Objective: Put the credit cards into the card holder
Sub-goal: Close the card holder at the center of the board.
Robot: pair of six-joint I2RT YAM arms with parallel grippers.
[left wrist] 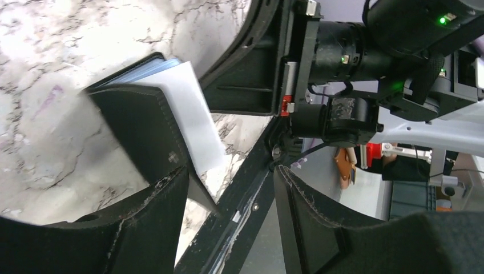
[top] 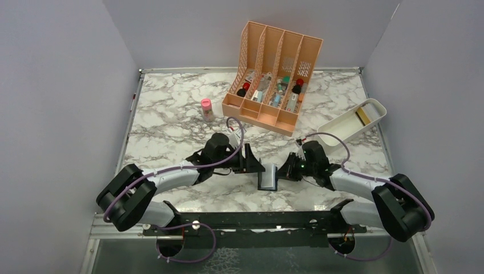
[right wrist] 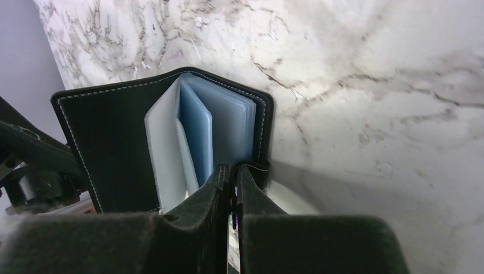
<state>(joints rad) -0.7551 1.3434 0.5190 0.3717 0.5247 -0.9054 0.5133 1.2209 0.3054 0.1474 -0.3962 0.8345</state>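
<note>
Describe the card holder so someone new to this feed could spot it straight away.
On the marble table, look in front of the orange file organiser. The card holder sits open between the left hand and the right hand, which pinches its cover. It is the only black folding wallet, with pale blue sleeves fanning inside, unlike the white tray.

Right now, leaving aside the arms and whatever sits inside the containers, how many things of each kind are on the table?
wallet: 1
orange file organiser: 1
white tray: 1
pink-capped bottle: 1
Total: 4
</note>
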